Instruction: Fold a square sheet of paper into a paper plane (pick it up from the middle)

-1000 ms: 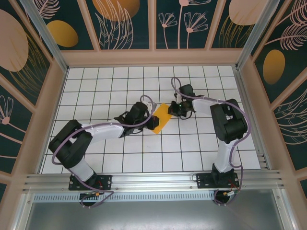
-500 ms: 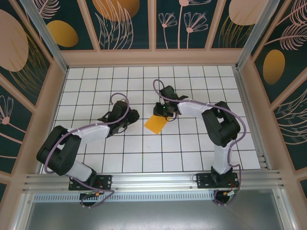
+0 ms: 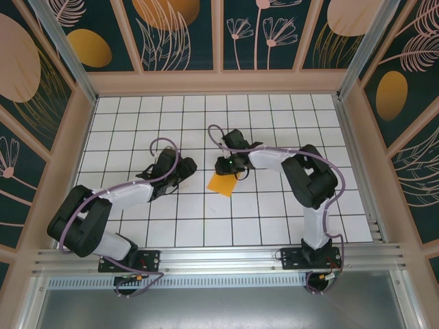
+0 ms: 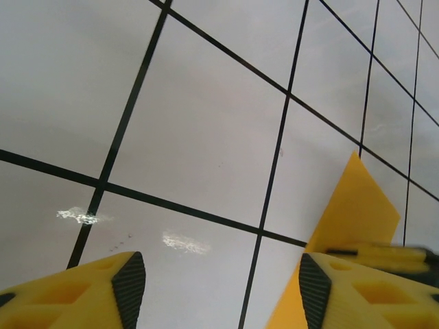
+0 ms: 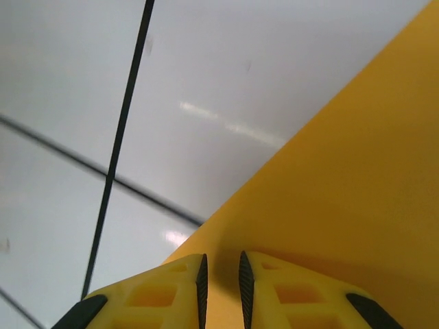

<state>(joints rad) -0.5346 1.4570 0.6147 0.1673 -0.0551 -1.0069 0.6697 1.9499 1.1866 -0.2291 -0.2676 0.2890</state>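
The square sheet of paper point(image 3: 222, 184) is a small creased orange shape lying on the white tiled floor near the middle. My right gripper point(image 3: 230, 166) hovers over its far edge. In the right wrist view its jaws point(image 5: 221, 264) stand a narrow gap apart, low over the orange paper point(image 5: 343, 171), with nothing pinched between them. My left gripper point(image 3: 186, 166) sits about one tile to the left of the paper, clear of it. In the left wrist view its jaws point(image 4: 216, 288) are wide open over bare tile, and the paper point(image 4: 357, 212) rises at the right.
The white tiled floor point(image 3: 137, 123) has black grid lines and is ringed by a wooden frame with dark leaf-patterned panels point(image 3: 171, 34). An aluminium rail point(image 3: 219, 260) runs along the near edge where both arm bases are bolted.
My left gripper has let go of the paper, opened wide and drawn back to the left. My right gripper has moved left and down with the paper, and its jaws have parted slightly.
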